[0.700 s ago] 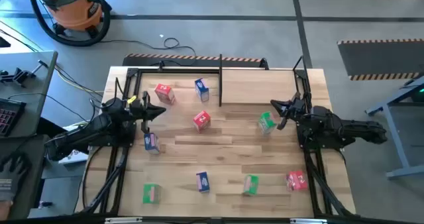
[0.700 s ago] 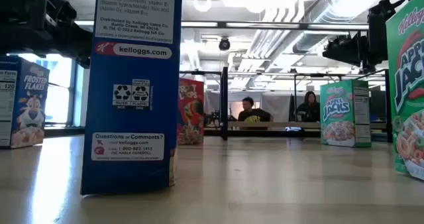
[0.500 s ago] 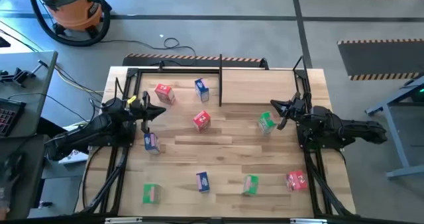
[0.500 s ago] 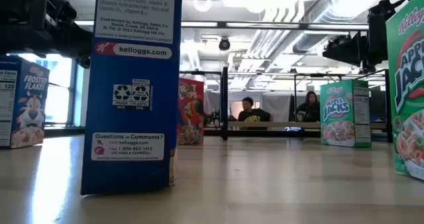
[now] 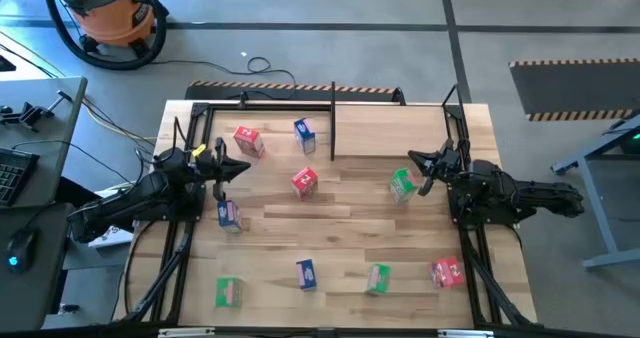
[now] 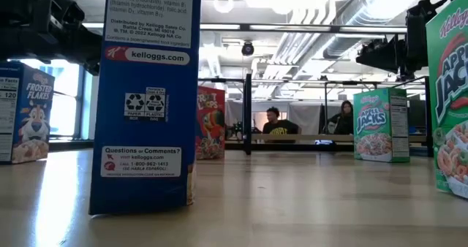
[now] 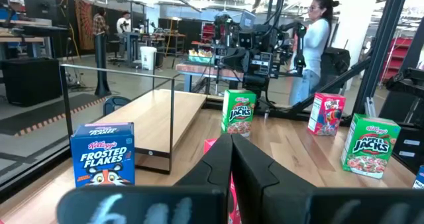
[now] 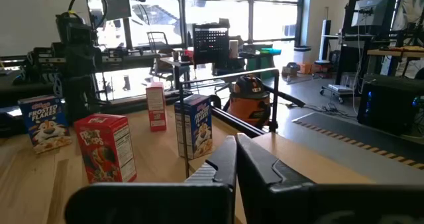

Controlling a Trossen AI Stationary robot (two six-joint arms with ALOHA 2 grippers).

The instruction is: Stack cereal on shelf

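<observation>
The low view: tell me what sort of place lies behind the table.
Probably an open robotics lab or workshop: people sit at desks beyond the table, bare ducts run along the ceiling, and bright windows show at the left.

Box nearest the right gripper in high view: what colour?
Green, an Apple Jacks box; clearest in the high view.

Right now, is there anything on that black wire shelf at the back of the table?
No boxes rest on the shelf. The nearest, a blue cereal box, stands on the table just left of it.
</observation>
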